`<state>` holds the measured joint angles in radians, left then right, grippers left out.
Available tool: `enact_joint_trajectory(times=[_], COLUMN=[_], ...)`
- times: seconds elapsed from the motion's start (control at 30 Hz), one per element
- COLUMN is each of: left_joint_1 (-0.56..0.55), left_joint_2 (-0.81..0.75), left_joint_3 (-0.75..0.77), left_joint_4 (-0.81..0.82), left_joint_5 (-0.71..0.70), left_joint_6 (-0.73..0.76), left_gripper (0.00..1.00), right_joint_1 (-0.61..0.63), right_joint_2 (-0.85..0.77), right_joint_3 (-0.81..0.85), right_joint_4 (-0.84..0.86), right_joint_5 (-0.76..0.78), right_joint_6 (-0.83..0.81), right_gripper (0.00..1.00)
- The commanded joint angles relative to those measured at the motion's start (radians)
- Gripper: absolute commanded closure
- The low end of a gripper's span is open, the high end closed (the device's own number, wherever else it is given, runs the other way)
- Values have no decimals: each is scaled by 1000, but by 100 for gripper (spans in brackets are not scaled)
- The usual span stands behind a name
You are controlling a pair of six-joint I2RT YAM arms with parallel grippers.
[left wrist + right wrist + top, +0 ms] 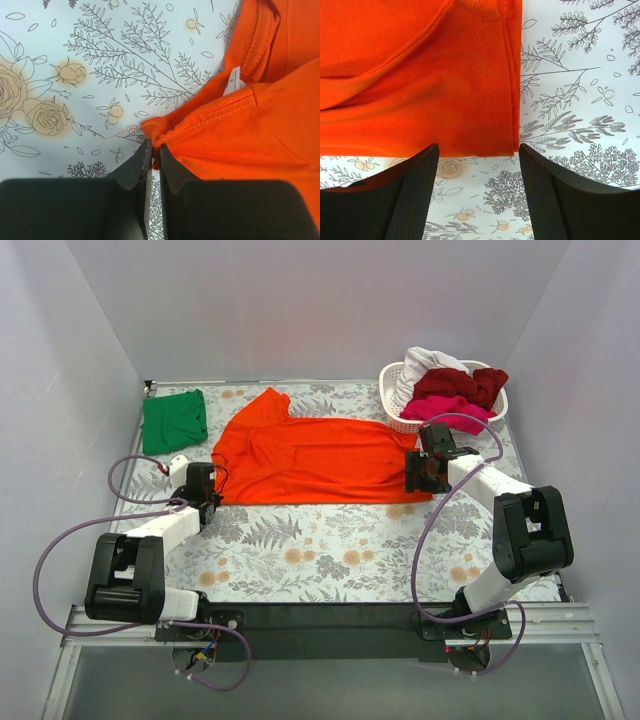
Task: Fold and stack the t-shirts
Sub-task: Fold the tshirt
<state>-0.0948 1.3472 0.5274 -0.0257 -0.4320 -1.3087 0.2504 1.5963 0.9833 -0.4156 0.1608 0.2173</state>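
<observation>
So the left gripper (154, 146) is pinching a bunched-up bit of the orange-red t-shirt (260, 150). Its jaws are nearly touching, with cloth caught right at the tips. The right gripper (479, 150) is sitting wide open and isn't gripping anything. The shirt's hem corner is lying flat on the table (580, 100) just past its fingertips.

Count-wise I'm seeing two grippers, five shirts and one basket. The orange-red one is lying spread out across the middle of the table toward the far side, neck end left and hem end right. The left gripper is working its near left corner and the right one is hanging over the near right corner. A green t-shirt (174, 421) is sitting folded at the far left corner, near the orange one but apart from it. The white basket (395, 420) is sitting at the far right corner, just beside the hem end. It's holding three more: a white t-shirt (425, 362), a dark red t-shirt (460, 385) and a magenta t-shirt (450, 408), all crumpled.

Only the top view is showing the green shirt and the basket. The left wrist view is picking up a little white size label (234, 82) by the neck seam. The right wrist view is showing the double row of stitching along the hem, which isn't visible from above.
</observation>
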Motion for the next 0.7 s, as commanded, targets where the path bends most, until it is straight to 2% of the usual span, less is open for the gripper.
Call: enact_joint_trajectory(times=[0.0,0.27,0.47,0.57,0.6,0.67], left_joint_1=[7,7,7,7,7,7], left_joint_2=[13,0,-13,-13,-14,-14], left_joint_3=[43,48,46,45,46,46], left_joint_4=[-11,-10,-6,-8,-8,-8], left_joint_5=[-40,-21,-22,-28,-30,-30], left_joint_6=[5,11,15,17,17,19], left_gripper=[99,99,99,99,99,99], right_joint_1=[-7,-45,-59,-62,-63,-65], right_joint_2=[-25,-35,-10,2,5,8], right_joint_3=[-23,-64,-60,-58,-63,-64], right_joint_4=[17,20,47,49,51,52], right_joint_5=[14,25,3,-1,2,-3], right_joint_6=[2,7,13,13,13,13], right_gripper=[41,40,47,56,66,78])
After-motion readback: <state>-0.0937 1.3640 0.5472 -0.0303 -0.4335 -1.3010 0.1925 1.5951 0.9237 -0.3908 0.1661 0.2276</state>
